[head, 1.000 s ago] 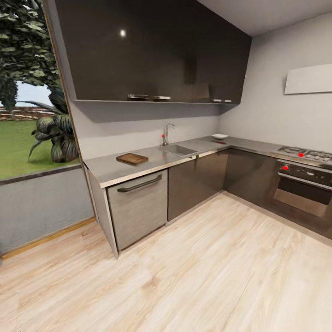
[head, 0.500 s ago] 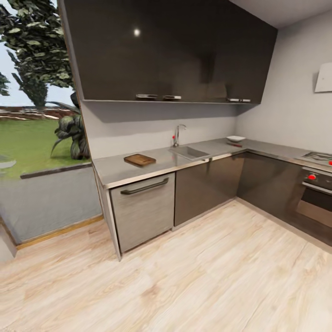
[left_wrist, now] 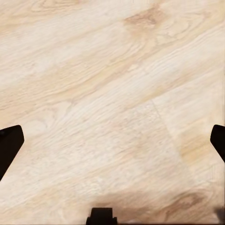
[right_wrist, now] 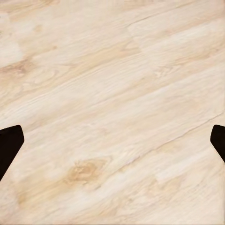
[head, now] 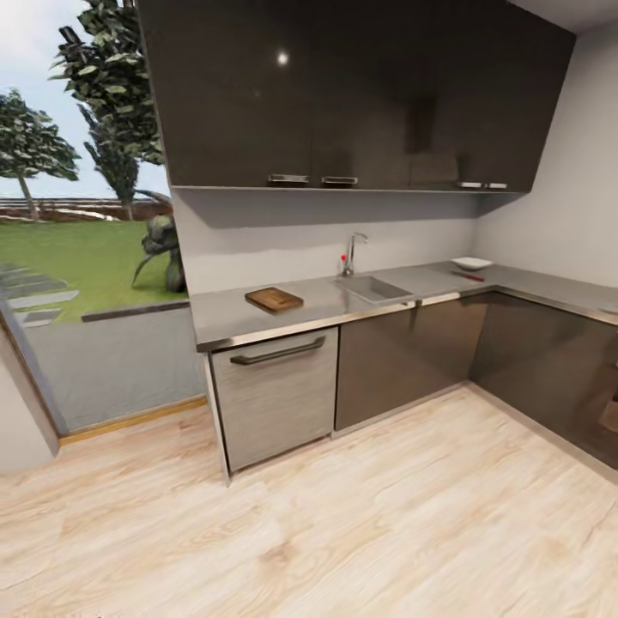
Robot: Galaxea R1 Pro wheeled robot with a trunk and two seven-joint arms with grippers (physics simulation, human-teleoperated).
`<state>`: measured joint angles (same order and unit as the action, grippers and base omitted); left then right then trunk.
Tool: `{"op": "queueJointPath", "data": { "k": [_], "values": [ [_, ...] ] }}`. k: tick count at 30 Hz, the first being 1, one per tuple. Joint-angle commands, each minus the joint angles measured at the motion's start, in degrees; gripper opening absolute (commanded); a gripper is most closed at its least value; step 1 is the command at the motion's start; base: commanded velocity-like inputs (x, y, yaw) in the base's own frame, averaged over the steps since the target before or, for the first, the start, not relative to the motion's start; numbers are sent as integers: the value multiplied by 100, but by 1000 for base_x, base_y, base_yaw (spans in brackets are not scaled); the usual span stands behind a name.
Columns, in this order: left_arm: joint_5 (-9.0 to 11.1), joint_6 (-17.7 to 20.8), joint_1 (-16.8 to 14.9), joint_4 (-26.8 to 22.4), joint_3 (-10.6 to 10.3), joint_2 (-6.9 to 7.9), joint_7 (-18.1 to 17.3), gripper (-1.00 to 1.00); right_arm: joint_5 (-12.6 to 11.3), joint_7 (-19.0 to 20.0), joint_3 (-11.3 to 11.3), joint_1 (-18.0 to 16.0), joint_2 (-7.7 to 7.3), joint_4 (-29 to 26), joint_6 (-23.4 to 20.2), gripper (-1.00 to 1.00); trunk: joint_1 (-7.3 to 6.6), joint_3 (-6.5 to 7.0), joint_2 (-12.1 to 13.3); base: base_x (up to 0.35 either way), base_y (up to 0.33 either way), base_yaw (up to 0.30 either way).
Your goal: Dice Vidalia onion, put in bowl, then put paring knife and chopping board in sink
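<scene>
**Approach Phase: Grippers Empty, Work Area Ahead**

While the robot stands back from the counter, the left gripper (left_wrist: 112, 140) hangs over the wood-plank floor (left_wrist: 112, 84) with its fingertips spread wide at the frame edges and nothing between them. The right gripper (right_wrist: 112, 140) is in the same condition: wide, empty, pointed at bare floor. This carried-low posture suits transit, since no object is yet within reach.

Further out, in the head view, the counter (head: 223, 311) runs along the far wall below the black cabinets (head: 343, 94). The chopping board (head: 274, 299) lies flat on it toward the left. The sink (head: 374, 289) sits just right of the board, with the tap (head: 352, 254) behind it. The Vidalia onion cannot be made out; it is presumably hidden below the basin rim. Far right, near the corner, the bowl (head: 472, 263) rests on the counter with the paring knife (head: 468, 276) just in front of it. Board and sink lying close together should keep the onion transfer short.
</scene>
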<state>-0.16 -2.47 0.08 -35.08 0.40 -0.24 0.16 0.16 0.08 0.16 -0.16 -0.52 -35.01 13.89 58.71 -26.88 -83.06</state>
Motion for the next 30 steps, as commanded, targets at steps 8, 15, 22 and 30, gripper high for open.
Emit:
{"op": "queueJointPath", "data": {
  "k": [8, 15, 22, 30],
  "values": [
    [-2, -8, 1, -8, 2, -2, 2, 100, 2, 1, 2, -3, -1, 3, 17, 100, 1, -5, -2, 149, -311, 245],
    [-2, -8, 1, 0, -4, -2, 2, 100, 2, 1, 2, -3, -1, 3, 17, 100, 1, -5, -2, 149, -311, 245],
    [-2, -8, 1, 1, -5, -2, 1, 100, 2, 1, 2, -2, -1, 3, 17, 100, 1, -5, -2, 151, -311, 245],
    [-2, -8, 1, -1, -5, -2, 0, 100, 2, 1, 2, -1, -1, 3, 17, 100, 1, -5, -2, 191, -283, 245]
  ]
}}
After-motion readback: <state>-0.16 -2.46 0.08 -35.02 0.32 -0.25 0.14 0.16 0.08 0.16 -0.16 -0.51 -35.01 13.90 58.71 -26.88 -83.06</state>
